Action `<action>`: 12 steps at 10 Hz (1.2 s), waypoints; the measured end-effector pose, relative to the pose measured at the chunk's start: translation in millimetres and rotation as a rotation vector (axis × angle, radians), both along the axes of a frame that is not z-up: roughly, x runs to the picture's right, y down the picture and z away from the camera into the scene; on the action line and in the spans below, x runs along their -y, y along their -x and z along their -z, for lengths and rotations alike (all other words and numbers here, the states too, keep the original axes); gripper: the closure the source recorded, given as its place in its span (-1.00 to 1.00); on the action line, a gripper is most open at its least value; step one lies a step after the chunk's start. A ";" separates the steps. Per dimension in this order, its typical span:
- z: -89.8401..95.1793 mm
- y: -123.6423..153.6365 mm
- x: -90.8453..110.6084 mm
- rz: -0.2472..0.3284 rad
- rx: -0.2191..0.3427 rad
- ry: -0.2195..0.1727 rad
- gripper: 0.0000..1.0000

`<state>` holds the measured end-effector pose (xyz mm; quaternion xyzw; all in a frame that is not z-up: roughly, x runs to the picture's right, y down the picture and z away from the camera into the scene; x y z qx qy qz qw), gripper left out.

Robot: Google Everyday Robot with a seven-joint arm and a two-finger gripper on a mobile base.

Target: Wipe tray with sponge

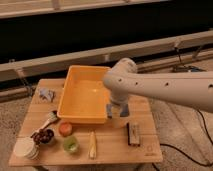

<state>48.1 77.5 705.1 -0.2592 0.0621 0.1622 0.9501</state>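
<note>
Because the job is to wipe the tray (68, 98), the arm (165, 89) reaches in from the right and bends down over the table (112, 146). This hangs the gripper (116, 113) just off the tray's right front corner, near the rim and not yet over the bare orange floor. From there, in my judgement, a short move left and down would bring it onto the surface to be cleaned. The bulky white wrist covers the top of the gripper, and how wide the gripper stands cannot be told. It is equally unclear whether it has hold of anything. The sponge is not certain either: a pale bluish patch (111, 109) at the gripper's lower end may be it, carried there ready for wiping. A dark block with pale ends (133, 134) lying on the table just right of the gripper could also be a cleaning pad. The tray looks empty inside, so nothing stands in the way of a stroke. The clutter sits to the left and front: a grey-blue scrap (46, 93), a small brush-like tool (50, 120), a bowl of dark red pieces (44, 136), a white stack (25, 148), an orange lump (65, 128), a green cup (71, 144) and a long yellowish thing (92, 145). What these are stays hard to make out.
</note>
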 end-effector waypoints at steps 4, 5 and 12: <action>-25.7 69.8 55.8 -0.015 0.062 -0.076 1.00; -28.9 84.0 63.5 -0.009 0.077 -0.085 1.00; -90.9 144.0 27.6 0.027 0.145 -0.005 1.00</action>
